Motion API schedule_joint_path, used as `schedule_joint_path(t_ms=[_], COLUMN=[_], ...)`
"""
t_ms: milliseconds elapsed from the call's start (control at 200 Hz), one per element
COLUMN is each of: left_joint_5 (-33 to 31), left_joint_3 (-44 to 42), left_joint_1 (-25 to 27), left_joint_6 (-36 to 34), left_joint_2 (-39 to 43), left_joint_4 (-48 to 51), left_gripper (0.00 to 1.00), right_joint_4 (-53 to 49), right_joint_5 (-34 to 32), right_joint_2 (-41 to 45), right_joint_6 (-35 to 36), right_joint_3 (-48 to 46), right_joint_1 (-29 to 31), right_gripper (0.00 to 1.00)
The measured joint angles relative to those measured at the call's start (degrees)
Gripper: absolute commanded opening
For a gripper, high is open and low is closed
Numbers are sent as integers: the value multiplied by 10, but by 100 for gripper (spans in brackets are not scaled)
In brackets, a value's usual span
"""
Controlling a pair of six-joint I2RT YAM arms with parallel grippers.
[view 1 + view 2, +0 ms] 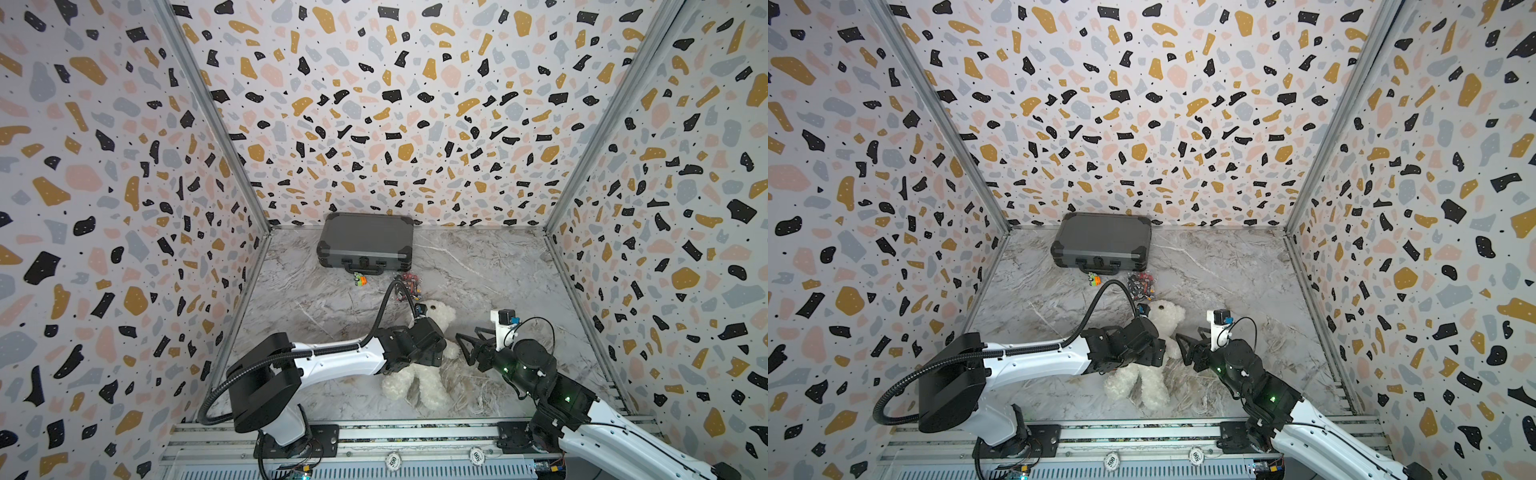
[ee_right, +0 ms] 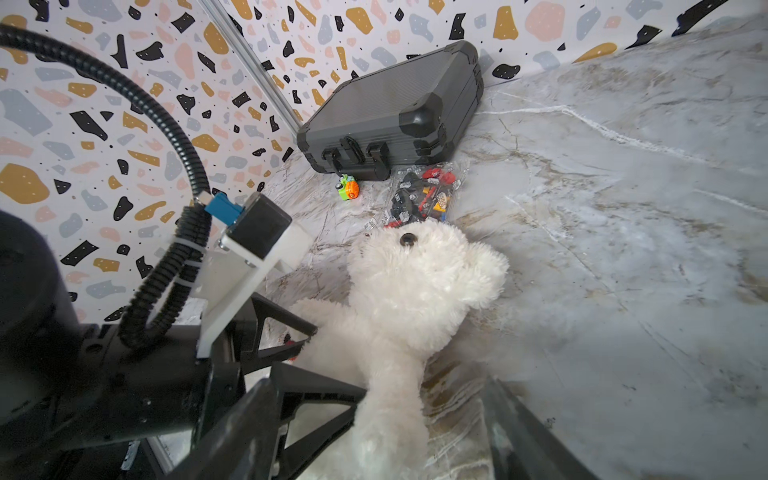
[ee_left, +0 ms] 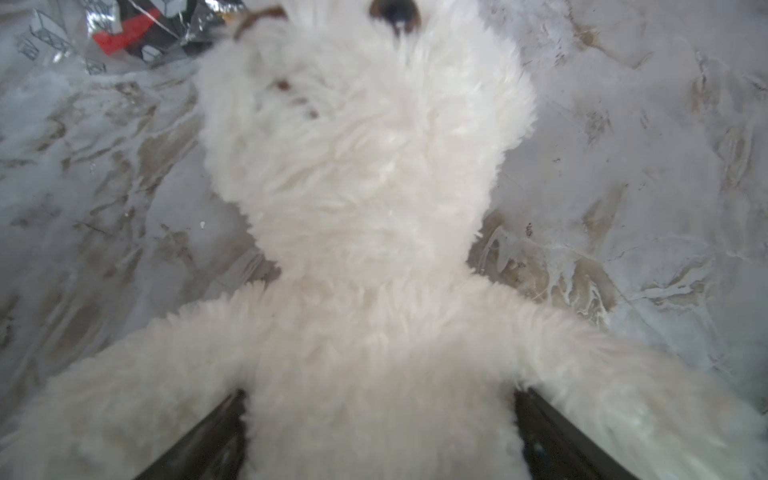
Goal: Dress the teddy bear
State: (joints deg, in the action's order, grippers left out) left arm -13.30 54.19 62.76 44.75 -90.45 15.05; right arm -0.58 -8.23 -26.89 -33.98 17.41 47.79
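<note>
The teddy bear (image 1: 434, 386) (image 1: 1165, 316) lies on its back on the marble table, head toward the back wall, white and fluffy with a dark eye. My left gripper (image 1: 436, 347) (image 1: 1152, 347) reaches over it from the left. In the left wrist view the left gripper (image 3: 378, 395) is open wide, its dark fingers (image 3: 224, 419) flanking the teddy bear's torso (image 3: 365, 187). My right gripper (image 1: 463, 347) (image 1: 1183, 348) (image 2: 378, 384) is open at the teddy bear's (image 2: 415, 282) right side. One outstretched bear arm lies below its jaws.
A shut grey case (image 1: 365, 241) (image 2: 390, 112) stands against the back wall. In front of it lie a small orange and green toy (image 1: 359, 279) and a clear bag of small bricks (image 1: 409, 284) (image 2: 419, 195), just behind the bear's head. Patterned walls close three sides.
</note>
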Motion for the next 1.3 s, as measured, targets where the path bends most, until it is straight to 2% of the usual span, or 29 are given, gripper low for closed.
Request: schedule_joint_path(t_ms=[125,250,496,756,971,1156,1301], left_joint_5=[3,7,8,9,12,8,8], left_joint_3=[-3,-3,-3,-3,-20,-51,-92], left_joint_1=[0,0,3,3,3,-1,-24], left_joint_6=[0,0,-6,-11,-26,-40,-47], left_joint_2=[-16,-38,-47,-36,6,79,159], left_joint_4=[-5,-17,-27,-26,-37,-43,-41], left_gripper=[98,91,61,40,31,30,29], right_joint_4=[0,-2,-14,-16,-22,-29,-28], right_joint_5=[2,6,12,22,27,27,46], right_joint_2=[7,8,8,-18,-50,-95,-170], right_joint_6=[8,15,28,39,55,77,100], right_joint_3=[0,0,0,0,15,57,95], right_joint_1=[-16,-31,-51,-66,-75,-85,-89], right_gripper=[78,78,78,77,77,78,76])
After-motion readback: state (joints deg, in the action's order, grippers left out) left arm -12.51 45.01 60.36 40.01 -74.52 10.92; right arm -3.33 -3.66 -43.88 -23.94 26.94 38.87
